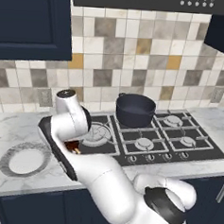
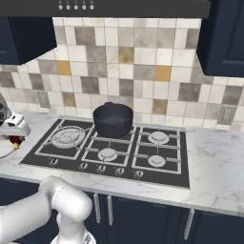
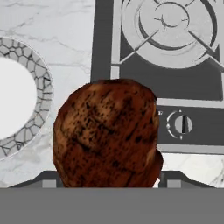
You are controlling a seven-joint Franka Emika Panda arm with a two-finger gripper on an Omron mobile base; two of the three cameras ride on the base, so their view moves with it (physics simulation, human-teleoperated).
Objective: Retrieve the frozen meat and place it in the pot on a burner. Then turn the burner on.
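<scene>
The frozen meat is a dark reddish-brown chunk close in front of the hand camera, held between my fingers, whose tips it covers. My gripper is shut on it and hangs over the stove's front left corner, at the seam between cooktop and counter. From the right base view the meat peeks out under the hand at the far left. The pot is deep, navy-black and empty. It stands on a rear burner, up and to the right of the gripper, also seen as the pot.
A grey-rimmed white plate lies on the marble counter left of the stove. The large left burner is beyond the meat, with a knob on the front strip. Several knobs line the stove's front edge.
</scene>
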